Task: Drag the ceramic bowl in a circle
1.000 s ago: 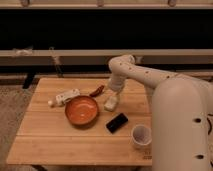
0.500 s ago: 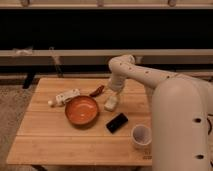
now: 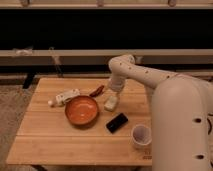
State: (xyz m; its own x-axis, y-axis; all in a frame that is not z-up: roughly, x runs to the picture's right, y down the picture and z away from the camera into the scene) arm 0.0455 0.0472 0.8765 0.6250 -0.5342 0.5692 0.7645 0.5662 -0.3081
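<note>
item 1, task thing: round shallow orange glazed ceramic bowl with a darker rim (image 3: 82, 110). we log it upright on the pale wooden slatted table (image 3: 50, 142), near the middle of the top. all places below are given from this bowl.

item 2, tool: white two-finger gripper (image 3: 111, 103). it is just right of the bowl, low over the table beside the rim. its fingers are spread wide and hold nothing. we cannot tell whether it touches the rim.

item 3: white jointed robot arm (image 3: 145, 75), reaching in from the right of the bowl and bending down to the gripper.

item 4: small red pepper-shaped object (image 3: 97, 91), behind the bowl and slightly right, near it.

item 5: long white object (image 3: 66, 96), behind the bowl to the left, close to the rim.

item 6: flat black rectangular object (image 3: 117, 122), in front of the bowl to the right, close by.

item 7: small white cup (image 3: 141, 136), further front-right of the bowl, well apart.

change note: we find no change over the last second. bowl, arm and gripper sit where they did.

meaning for the task: we judge the circle not yet begun. the tool looks poised beside the rim, and a hold or push contact seems the next need. items 4, 5 and 6 crowd the likely path.
</note>
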